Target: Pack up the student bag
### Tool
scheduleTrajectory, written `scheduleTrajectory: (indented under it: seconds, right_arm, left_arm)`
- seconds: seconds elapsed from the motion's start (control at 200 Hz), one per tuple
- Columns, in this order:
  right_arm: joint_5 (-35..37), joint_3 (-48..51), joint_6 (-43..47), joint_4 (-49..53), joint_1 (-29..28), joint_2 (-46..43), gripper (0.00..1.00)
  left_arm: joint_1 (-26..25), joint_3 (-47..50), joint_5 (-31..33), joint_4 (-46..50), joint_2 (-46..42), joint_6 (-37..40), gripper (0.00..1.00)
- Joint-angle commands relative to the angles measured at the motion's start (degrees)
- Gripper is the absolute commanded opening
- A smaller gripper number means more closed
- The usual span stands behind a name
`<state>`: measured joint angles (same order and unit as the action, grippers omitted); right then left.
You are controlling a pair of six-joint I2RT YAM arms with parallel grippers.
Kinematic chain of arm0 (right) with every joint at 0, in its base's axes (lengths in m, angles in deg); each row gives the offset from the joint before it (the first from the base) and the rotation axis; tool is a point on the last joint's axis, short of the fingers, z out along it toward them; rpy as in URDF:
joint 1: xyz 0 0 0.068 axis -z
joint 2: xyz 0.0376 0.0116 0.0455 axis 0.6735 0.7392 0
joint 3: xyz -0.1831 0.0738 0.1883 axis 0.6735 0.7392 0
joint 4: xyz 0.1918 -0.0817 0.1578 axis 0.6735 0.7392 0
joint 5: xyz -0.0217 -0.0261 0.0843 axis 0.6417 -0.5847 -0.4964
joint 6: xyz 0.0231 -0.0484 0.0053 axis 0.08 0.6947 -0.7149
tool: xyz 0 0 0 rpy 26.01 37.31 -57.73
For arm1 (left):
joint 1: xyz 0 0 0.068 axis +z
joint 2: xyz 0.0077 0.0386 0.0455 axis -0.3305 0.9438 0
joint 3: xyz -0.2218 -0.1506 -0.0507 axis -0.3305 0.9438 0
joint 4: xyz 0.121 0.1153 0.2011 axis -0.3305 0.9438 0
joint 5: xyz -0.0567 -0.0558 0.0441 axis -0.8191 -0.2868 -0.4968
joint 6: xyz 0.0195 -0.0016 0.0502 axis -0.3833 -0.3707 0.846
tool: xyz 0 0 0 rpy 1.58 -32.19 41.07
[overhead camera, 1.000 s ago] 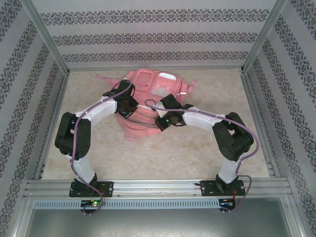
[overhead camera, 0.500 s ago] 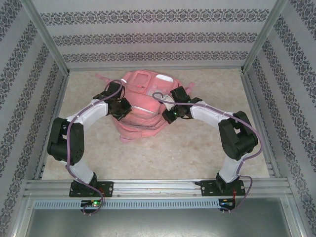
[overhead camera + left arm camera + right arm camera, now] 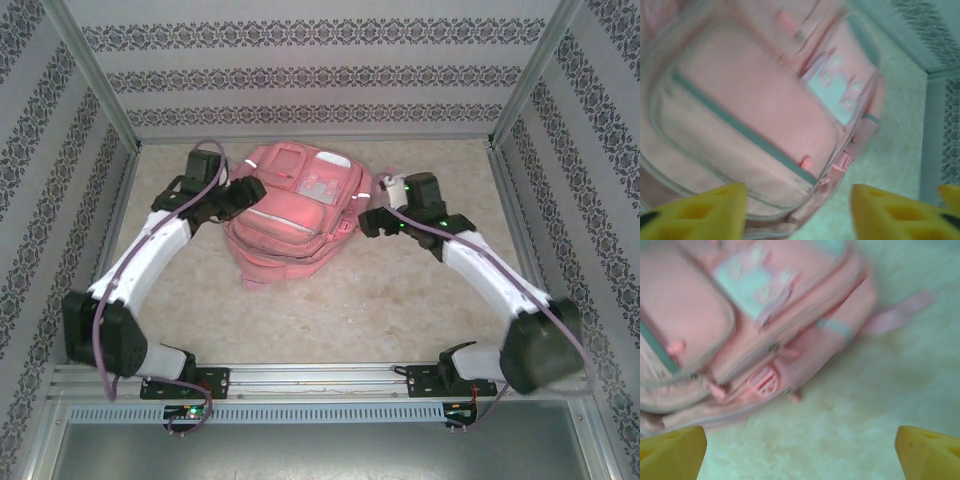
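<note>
Gaping empty fingers (image 3: 695, 214) (image 3: 926, 452) beside student bag (image 3: 295, 210)

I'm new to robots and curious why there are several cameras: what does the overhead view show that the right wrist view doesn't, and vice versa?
Overhead gives the wide scene: left arm, right arm, the whole bag and the patterned walls. The right wrist view gives close detail: its tool's yellow fingertips spread wide, and a round pink tag by a zip. Both show the bag on the table.
</note>
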<state>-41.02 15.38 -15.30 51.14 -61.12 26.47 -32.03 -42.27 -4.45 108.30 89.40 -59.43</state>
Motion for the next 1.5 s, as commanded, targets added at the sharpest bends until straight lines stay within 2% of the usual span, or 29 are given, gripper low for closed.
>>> scheduleTrajectory:
  seconds: [0.0,0.085,0.185,0.24,0.3,0.385,0.435,0.485,0.55,0.585,0.615,0.645,0.71,0.804,0.854,0.924,1.009,1.089,1.164,1.239,1.304,1.374,1.444,1.499]
  right_arm:
    - [9.0,2.1,-1.8,-5.1,0.4,-9.0,0.98]
    - [13.4,6.1,-2.1,-9.7,1.7,-14.9,0.98]
    - [18.7,14.5,-1.7,-18.1,3.5,-20.5,0.98]
    - [20.2,18.9,-1.7,-21.2,4.9,-22.3,0.98]
    - [18.0,22.6,1.7,-22.9,6.0,-22.3,0.98]
    - [18.9,26.8,5.4,-24.7,6.4,-20.4,0.98]
    - [21.5,29.6,3.0,-28.1,7.6,-19.0,0.98]
    - [19.0,33.0,2.7,-33.8,9.7,-17.4,0.98]
    - [17.1,37.4,1.7,-42.4,11.6,-14.0,0.98]
    - [16.1,38.5,0.8,-46.0,12.4,-11.4,0.98]
    - [14.3,39.1,0.8,-48.5,13.2,-9.2,0.98]
    - [13.5,39.5,0.6,-51.4,13.5,-6.8,0.98]
    - [12.0,38.5,1.6,-55.1,14.0,-3.3,0.98]
    - [11.1,37.9,-0.1,-64.8,15.7,3.2,0.98]
    - [11.4,36.7,0.0,-66.0,16.1,6.1,0.98]
    - [11.3,36.2,-1.0,-68.0,17.0,9.5,0.98]
    - [11.5,37.7,-2.2,-80.7,17.6,17.6,0.98]
    - [12.1,34.9,-2.4,-68.3,17.7,13.8,0.98]
    - [12.7,35.0,-2.6,-73.6,17.7,16.0,0.98]
    - [14.3,34.3,-2.9,-70.6,17.6,15.1,0.98]
    - [14.4,34.3,-2.8,-70.8,17.6,15.1,0.98]
    - [14.5,34.4,-2.8,-71.1,17.5,15.1,0.98]
    - [14.6,34.4,-2.7,-71.1,17.5,15.2,0.98]
    - [14.6,34.4,-2.7,-71.1,17.5,15.2,0.98]
  left_arm:
    - [0.1,1.4,11.3,-1.8,-8.1,16.1,0.99]
    - [0.3,8.2,20.1,-8.5,-14.6,25.1,0.99]
    - [0.5,22.0,24.1,-23.8,-20.9,38.4,0.99]
    - [0.7,28.6,28.5,-31.0,-22.1,41.8,0.99]
    - [1.6,34.2,32.8,-37.2,-21.3,42.8,0.99]
    - [5.4,38.9,33.1,-42.9,-16.7,40.6,0.99]
    - [7.1,42.9,29.1,-51.3,-13.2,44.6,0.99]
    - [7.4,46.9,28.6,-61.9,-9.3,49.1,0.99]
    - [8.3,49.5,28.6,-71.0,-5.2,49.8,0.99]
    - [8.4,48.2,28.8,-67.5,-4.5,49.1,0.99]
    - [8.9,46.4,26.5,-63.5,-4.3,48.7,0.99]
    - [9.4,45.6,23.9,-62.9,-3.5,49.4,0.99]
    - [9.5,44.9,22.4,-61.2,-3.1,49.5,0.99]
    - [10.8,48.3,21.8,-65.2,-4.2,46.3,0.99]
    - [12.1,51.2,18.8,-70.1,-4.9,43.6,0.99]
    - [12.3,53.7,17.9,-74.8,-4.4,42.1,0.99]
    - [12.5,54.0,17.4,-78.7,-1.3,42.5,0.99]
    - [12.8,52.7,16.0,-78.8,0.6,40.8,0.99]
    - [12.8,51.4,14.7,-81.0,4.8,41.0,0.99]
    - [12.9,51.8,15.1,-86.0,9.8,40.8,0.99]
    - [13.0,52.8,15.4,-94.3,14.7,40.9,0.99]
    - [13.0,50.7,14.0,-84.1,11.5,41.0,0.99]
    - [13.0,49.3,11.3,-84.9,13.3,42.4,0.99]
    - [13.0,49.0,12.8,-82.7,12.3,41.7,0.99]
